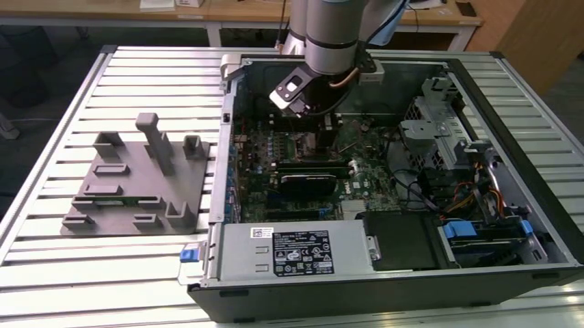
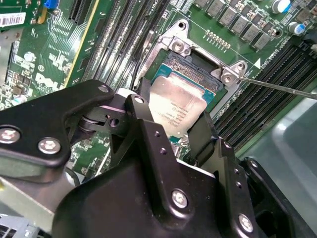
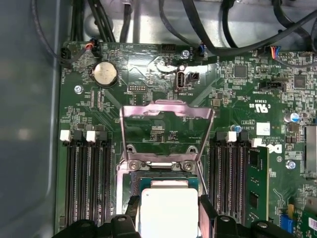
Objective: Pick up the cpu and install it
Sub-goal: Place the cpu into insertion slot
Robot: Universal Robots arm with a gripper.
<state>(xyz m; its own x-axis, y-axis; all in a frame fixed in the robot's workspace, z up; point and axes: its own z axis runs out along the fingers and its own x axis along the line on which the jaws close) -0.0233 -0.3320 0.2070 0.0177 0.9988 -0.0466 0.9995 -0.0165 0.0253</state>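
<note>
The cpu [image 2: 177,105], a flat square chip with a silvery top and green rim, sits between my gripper's [image 2: 172,110] two black fingers [image 2: 200,133], which press on its opposite edges. It hangs right over the black motherboard socket [image 2: 194,63], and I cannot tell whether it rests in it. In the first wrist view the cpu [image 3: 169,212] lies just below the raised metal load plate [image 3: 166,110], with my gripper [image 3: 169,217] shut on it. In the exterior view my gripper [image 1: 316,117] reaches down into the open computer case [image 1: 511,273], over the motherboard [image 1: 273,147].
Memory slots [image 3: 86,183] flank the socket on both sides, and a thin socket lever [image 2: 277,85] sticks out beside it. A grey fixture plate with blocks [image 1: 137,179] lies at the exterior view's left of the case. Cables and drive bays [image 1: 456,171] fill the case's other side.
</note>
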